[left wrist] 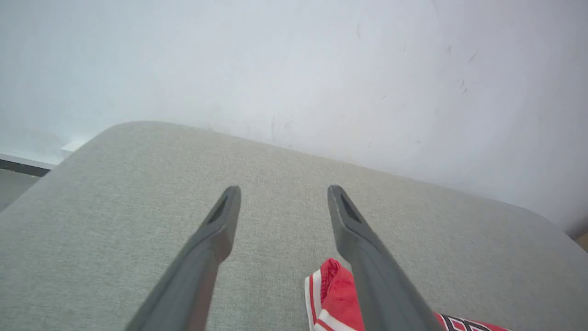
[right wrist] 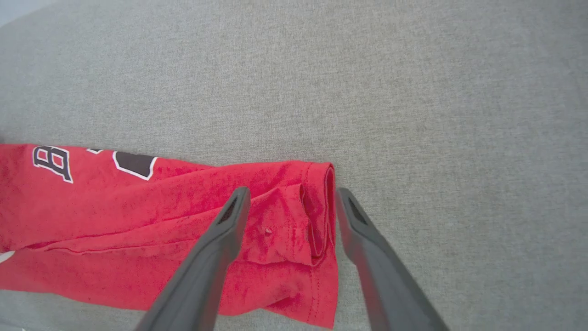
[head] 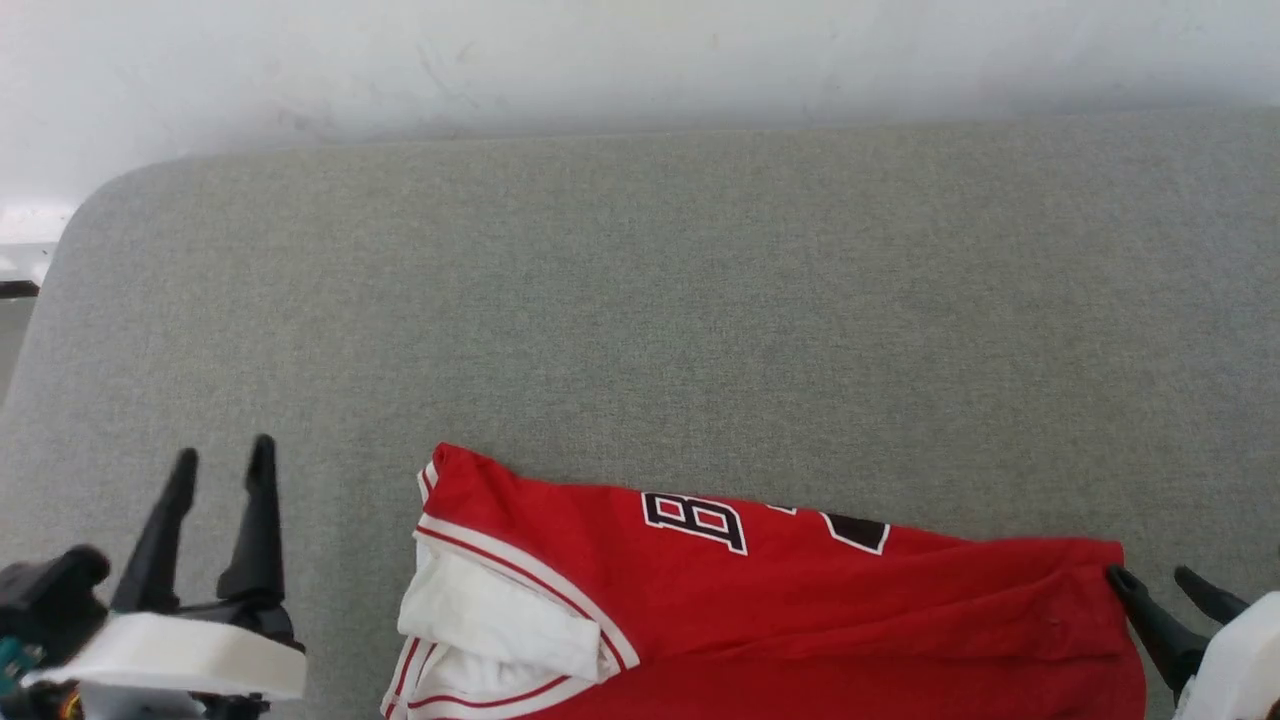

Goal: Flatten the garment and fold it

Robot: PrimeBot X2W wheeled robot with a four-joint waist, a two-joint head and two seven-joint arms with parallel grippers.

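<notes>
The garment (head: 800,600) is a red jersey with black, white-outlined lettering, folded into a long band on the grey cushion near the front edge. Its white sleeve (head: 480,610) and striped trim lie at the left end. My left gripper (head: 224,452) stands open, well left of the garment and touching nothing; in the left wrist view the left gripper (left wrist: 285,190) hovers over bare cushion, with a red striped corner of the garment (left wrist: 335,294) beside its right finger. My right gripper (head: 1150,575) is open at the garment's right hem. In the right wrist view the right gripper (right wrist: 292,191) straddles the folded hem (right wrist: 321,211) without pinching it.
The grey fabric cushion (head: 640,300) stretches far beyond the garment to a white wall (head: 640,60). Its rounded back left corner (head: 90,220) drops off toward a strip of floor at the far left.
</notes>
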